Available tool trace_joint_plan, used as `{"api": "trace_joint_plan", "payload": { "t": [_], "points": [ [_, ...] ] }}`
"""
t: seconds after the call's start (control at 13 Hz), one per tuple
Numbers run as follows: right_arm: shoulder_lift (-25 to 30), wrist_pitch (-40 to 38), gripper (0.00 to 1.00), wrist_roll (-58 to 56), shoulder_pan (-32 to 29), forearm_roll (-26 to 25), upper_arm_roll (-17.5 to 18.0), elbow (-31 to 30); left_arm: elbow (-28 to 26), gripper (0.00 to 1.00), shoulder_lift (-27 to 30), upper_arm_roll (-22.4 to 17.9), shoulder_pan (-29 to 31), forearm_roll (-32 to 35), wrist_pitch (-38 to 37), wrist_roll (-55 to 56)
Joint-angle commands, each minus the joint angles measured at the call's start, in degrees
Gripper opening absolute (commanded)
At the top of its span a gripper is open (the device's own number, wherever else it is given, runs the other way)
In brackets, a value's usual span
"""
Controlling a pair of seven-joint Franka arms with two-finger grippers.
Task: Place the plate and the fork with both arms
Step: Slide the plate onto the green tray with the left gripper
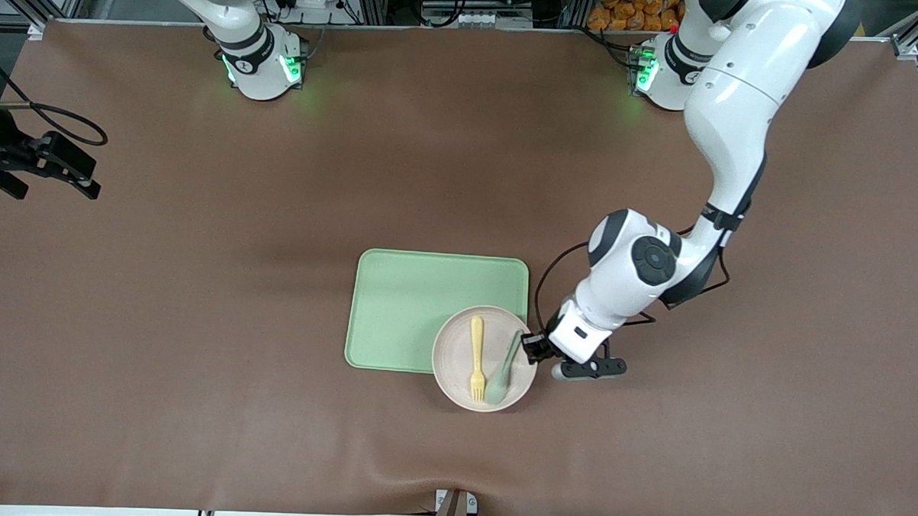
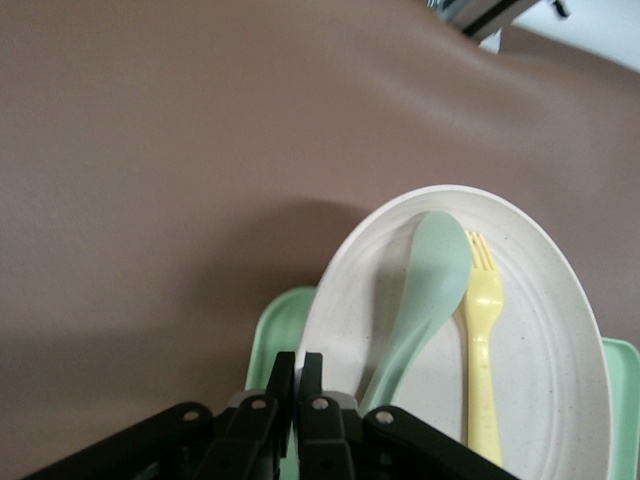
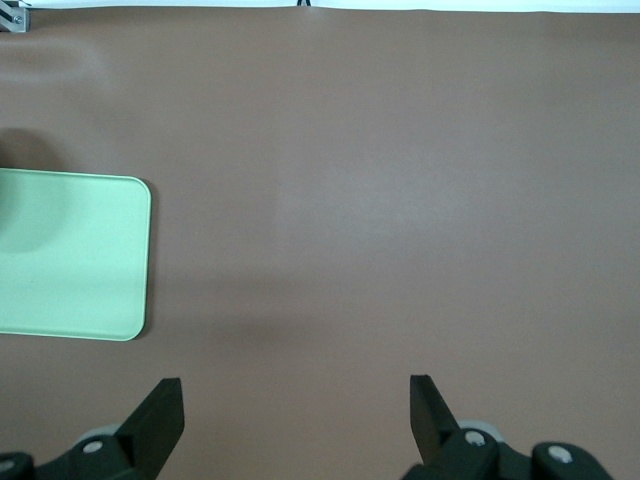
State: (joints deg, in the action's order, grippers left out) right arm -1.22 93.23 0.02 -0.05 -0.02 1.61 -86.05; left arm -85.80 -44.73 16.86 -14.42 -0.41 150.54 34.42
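The pale plate [image 1: 455, 357] [image 2: 545, 330] overlaps the corner of the green tray [image 1: 411, 310] that is nearest the front camera, toward the left arm's end. A yellow fork [image 1: 476, 356] [image 2: 483, 320] lies on the plate beside a grey-green spoon [image 1: 503, 369] [image 2: 432, 285]. My left gripper [image 1: 533, 347] [image 2: 298, 362] is shut on the plate's rim, on the side toward the left arm's end. My right gripper [image 3: 295, 400] [image 1: 57, 190] waits open with nothing in it, over bare cloth at the right arm's end of the table.
In both wrist views the light-green tray [image 2: 272, 335] [image 3: 70, 255] shows bare where the plate does not cover it. Brown cloth covers the whole table. A bracket [image 1: 454, 510] sticks up at the table edge nearest the front camera.
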Motion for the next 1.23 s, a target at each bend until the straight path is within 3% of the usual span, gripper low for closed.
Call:
{"api": "trace_joint_plan", "payload": {
  "t": [0.0,0.69,1.15],
  "points": [
    [-0.54,-0.85,1.0,-0.46,-0.74,0.9,0.33,1.15,-3.4,0.0,1.31,-1.04,-1.65,1.91,2.64,5.73],
    [-0.54,-1.2,1.0,-0.46,-1.71,2.13,0.24,0.97,-16.49,0.0,4.03,-1.22,-3.68,4.89,17.58,13.92],
    [-0.45,-1.56,1.0,-0.46,-1.79,2.39,0.33,0.97,-19.05,0.0,4.13,-1.13,-4.03,4.89,18.74,14.27]
  ]
}}
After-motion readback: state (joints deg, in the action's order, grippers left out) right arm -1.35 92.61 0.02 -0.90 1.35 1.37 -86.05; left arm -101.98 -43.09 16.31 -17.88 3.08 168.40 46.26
